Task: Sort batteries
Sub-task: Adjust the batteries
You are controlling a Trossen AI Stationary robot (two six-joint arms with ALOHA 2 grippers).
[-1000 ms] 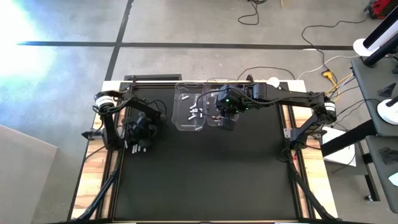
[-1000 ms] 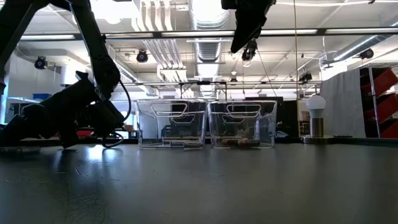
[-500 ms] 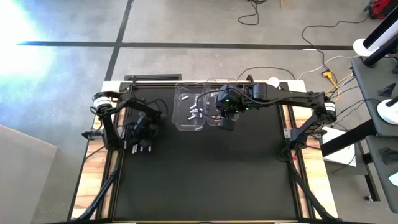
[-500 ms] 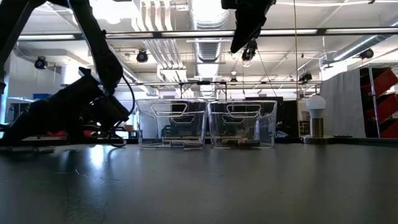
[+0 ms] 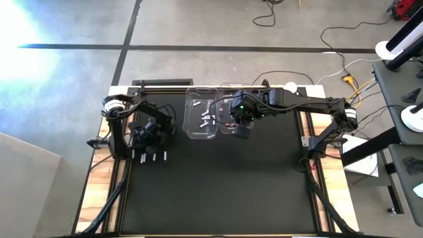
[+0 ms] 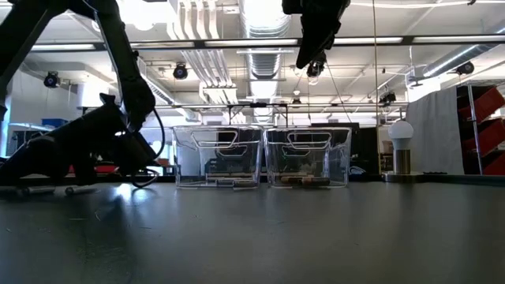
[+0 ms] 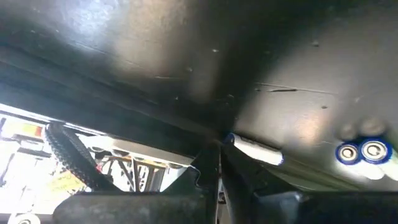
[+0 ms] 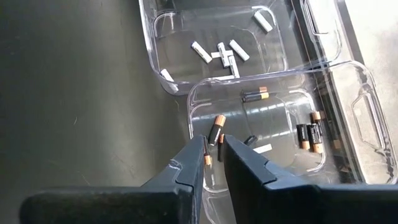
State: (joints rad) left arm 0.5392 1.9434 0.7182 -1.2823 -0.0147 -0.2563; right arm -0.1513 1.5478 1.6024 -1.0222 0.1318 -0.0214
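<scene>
Batteries [image 8: 225,52]: silvery-white cells lay loose in one clear bin [image 8: 155,37]; dark, copper-ended cells [image 8: 309,133] lay in adjoining clear bin [image 8: 367,112]; further pale cells [image 5: 149,157] lay on black counter [image 5: 225,185] just beside left end effector.
Right end effector [image 8: 214,163]: hung above dark-cell bin, fingers [image 8: 249,165] parted by a narrow gap; a dark copper-ended cell [image 8: 214,130] showed just beyond fingertips; hold on it could not be told.
Left end effector [image 5: 147,135]: low over counter's left side, fingers pressed together, nothing held; one pale cell [image 7: 256,150] lay just past fingertips.
</scene>
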